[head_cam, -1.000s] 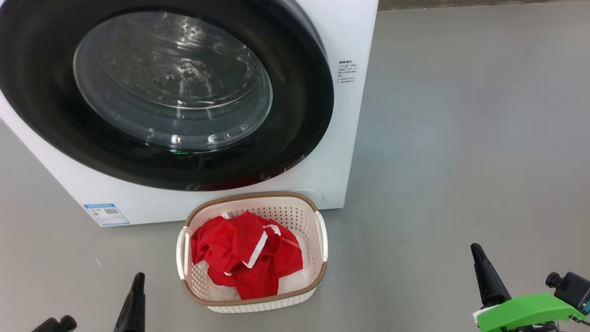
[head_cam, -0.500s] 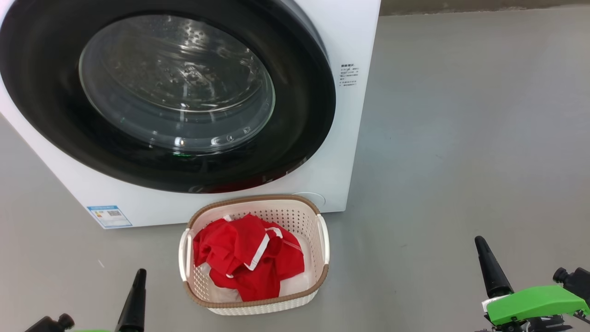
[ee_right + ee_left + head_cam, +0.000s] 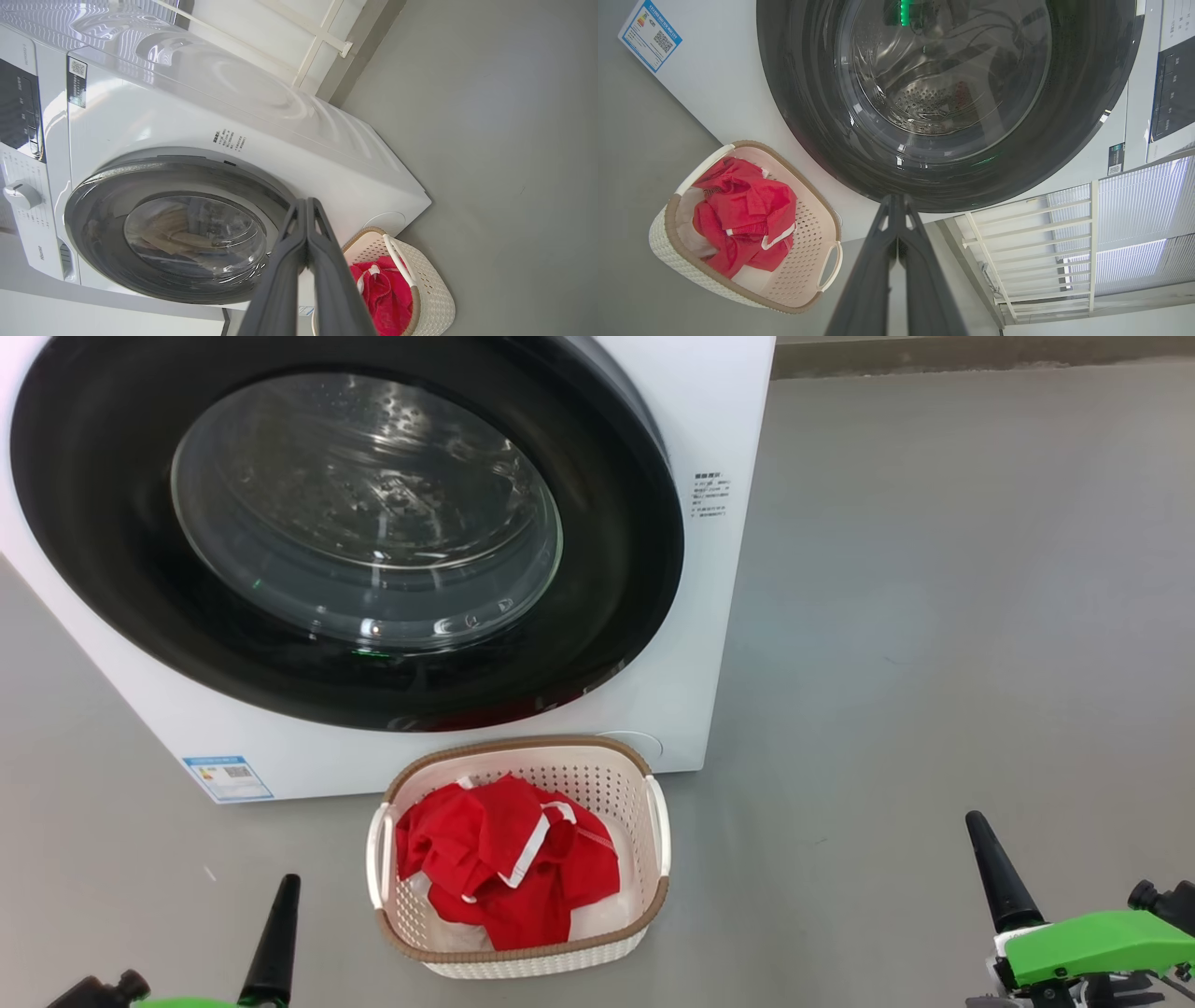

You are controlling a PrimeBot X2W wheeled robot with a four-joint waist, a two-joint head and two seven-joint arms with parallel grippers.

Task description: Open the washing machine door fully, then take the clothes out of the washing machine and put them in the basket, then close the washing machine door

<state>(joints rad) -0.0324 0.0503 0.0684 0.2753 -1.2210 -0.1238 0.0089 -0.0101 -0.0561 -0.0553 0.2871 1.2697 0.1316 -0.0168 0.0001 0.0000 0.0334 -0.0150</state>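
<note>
The left gripper and the right gripper are shown empty, each with its fingers pressed together, held well apart above a grey floor. Between them, slightly ahead of the fingertips, the basket is set, with the red and white clothes heaped inside. Just beyond the basket, the washing machine door is seen shut against the washing machine.

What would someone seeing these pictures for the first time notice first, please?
The big round black washing machine door, shut, takes up the upper left of the head view. Right in front of it, on the grey floor, stands a cream basket holding bright red clothes.
</note>
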